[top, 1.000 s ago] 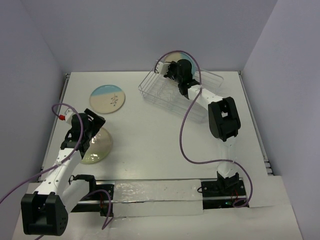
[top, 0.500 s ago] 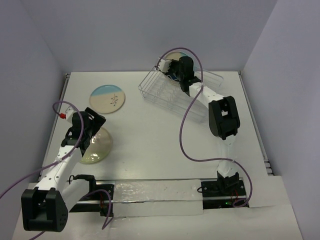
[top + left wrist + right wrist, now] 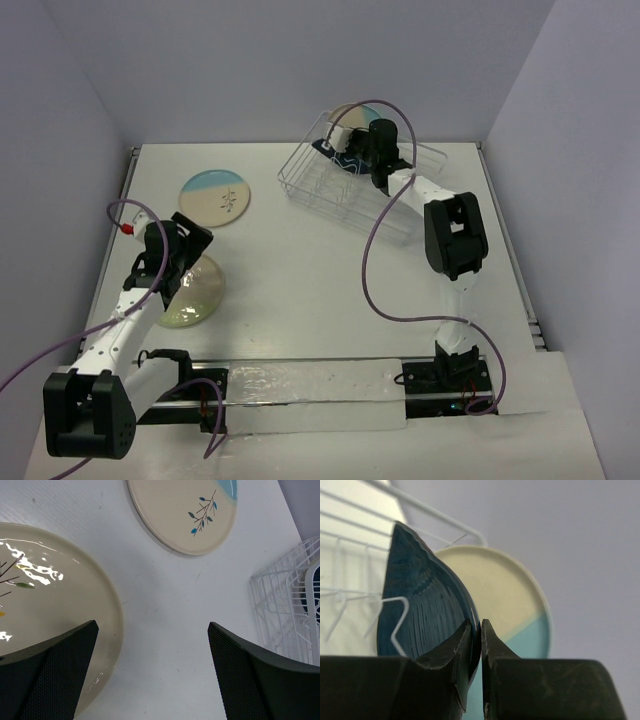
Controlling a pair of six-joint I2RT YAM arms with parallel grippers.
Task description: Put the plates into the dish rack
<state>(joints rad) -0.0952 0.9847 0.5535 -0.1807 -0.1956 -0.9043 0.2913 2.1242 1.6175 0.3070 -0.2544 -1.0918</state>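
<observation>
My right gripper [image 3: 480, 626] is shut on the rim of the dark blue plate [image 3: 425, 605], which stands on edge among the wires of the dish rack [image 3: 395, 614]. Right behind it a cream and light blue plate [image 3: 512, 597] stands upright. From above, the right gripper [image 3: 352, 142] is at the rack's [image 3: 400, 215] far left end. My left gripper [image 3: 152, 672] is open above the table, its left finger [image 3: 50, 675] over the edge of a glossy cream plate [image 3: 55, 590]. Another cream and blue plate with a sprig [image 3: 185, 510] lies flat beyond it.
The rack [image 3: 285, 610] shows at the right edge of the left wrist view. The flat sprig plate [image 3: 215, 197] and the cream plate [image 3: 200, 295] lie on the table's left half. A wall runs close behind the rack. A purple cable loops beside the right arm.
The right gripper has sunk slightly at the rack's far end, still shut on the dark blue plate. The left gripper has hardly moved, still open.
</observation>
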